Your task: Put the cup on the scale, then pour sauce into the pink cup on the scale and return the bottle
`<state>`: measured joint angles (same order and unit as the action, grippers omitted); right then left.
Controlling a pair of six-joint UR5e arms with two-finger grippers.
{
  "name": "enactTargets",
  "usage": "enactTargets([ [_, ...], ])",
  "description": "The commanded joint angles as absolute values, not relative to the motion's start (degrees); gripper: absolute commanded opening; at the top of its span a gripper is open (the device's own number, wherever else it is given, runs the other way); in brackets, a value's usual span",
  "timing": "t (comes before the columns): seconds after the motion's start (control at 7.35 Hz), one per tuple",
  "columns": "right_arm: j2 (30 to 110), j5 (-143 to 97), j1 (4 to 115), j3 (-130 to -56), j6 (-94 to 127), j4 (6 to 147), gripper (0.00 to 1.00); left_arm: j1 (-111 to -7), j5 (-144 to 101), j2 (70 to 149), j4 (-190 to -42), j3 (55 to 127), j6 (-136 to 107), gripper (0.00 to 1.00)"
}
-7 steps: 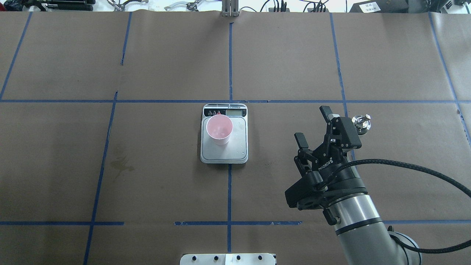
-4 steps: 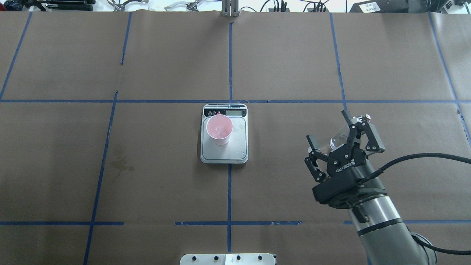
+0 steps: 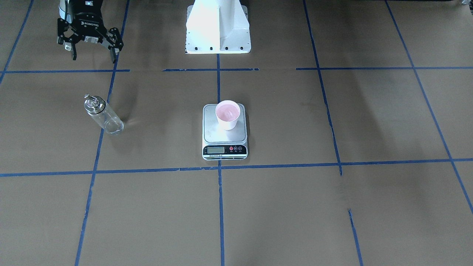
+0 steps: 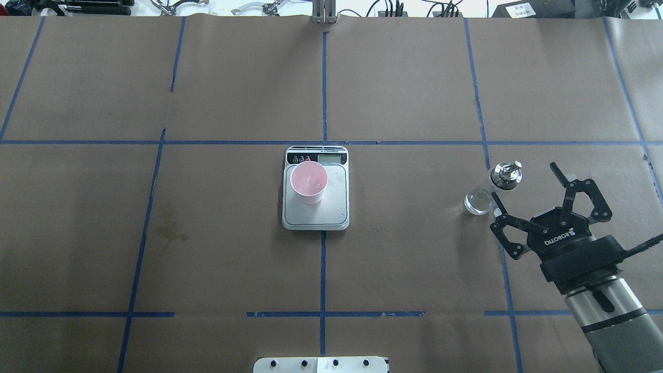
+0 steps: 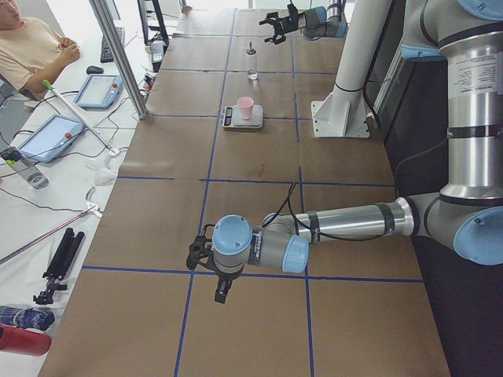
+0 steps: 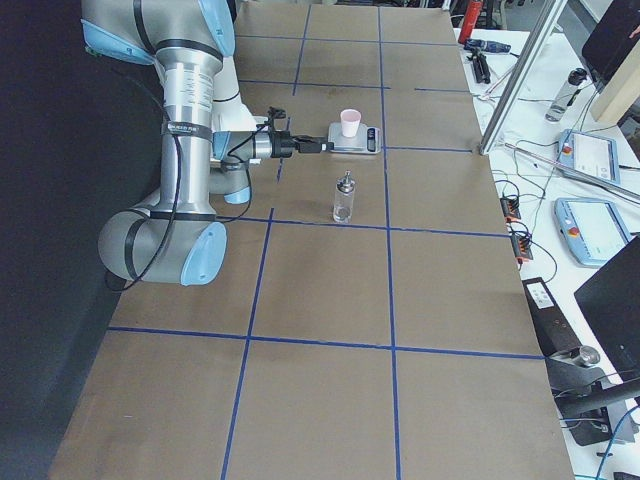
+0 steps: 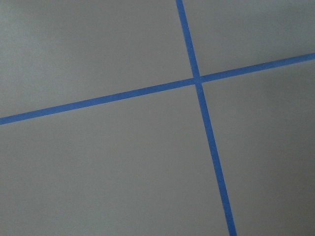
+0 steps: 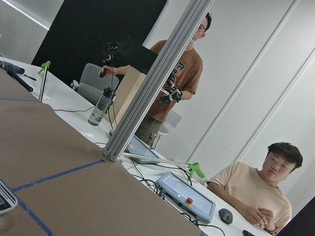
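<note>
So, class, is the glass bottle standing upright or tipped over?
Upright. In the side view the bottle stands on its base, cap on top.

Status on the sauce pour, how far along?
Done: cup sits on the scale; bottle stands upright on the table, free of the right gripper, whose fingers are open. In hand: nothing. Left: apparently nothing, though whether sauce reached the cup is unclear from these views.

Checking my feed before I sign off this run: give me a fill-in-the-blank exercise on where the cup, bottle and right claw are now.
1. The cup stands on the ____.
2. The bottle stands ____, with no claw touching it.
3. The right claw is ____, apart from the bottle.

Missing words: scale; upright; open.
</note>
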<state>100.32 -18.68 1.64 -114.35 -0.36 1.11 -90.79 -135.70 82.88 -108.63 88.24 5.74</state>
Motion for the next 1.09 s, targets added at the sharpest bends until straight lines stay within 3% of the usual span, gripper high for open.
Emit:
enactTargets([
  [0.0,113.04,-18.63,2.02,-107.96,0.62,-12.75,1.00,-90.79,-135.70,82.88,-108.63,88.16,5.71,1.00],
  [0.41,115.40,-18.37,6.84,-102.49,-13.39,-15.03,1.00,-90.79,-135.62,82.88,-108.63,88.16,5.80,1.00],
  [0.68,113.92,-20.20,15.60,-102.39,-20.73,-6.11,1.00,-90.79,-135.62,82.88,-108.63,88.15,5.89,1.00],
  [0.95,109.54,-34.82,33.31,-102.39,-21.36,8.20,1.00,-90.79,-135.62,82.88,-108.63,88.15,5.98,1.00],
])
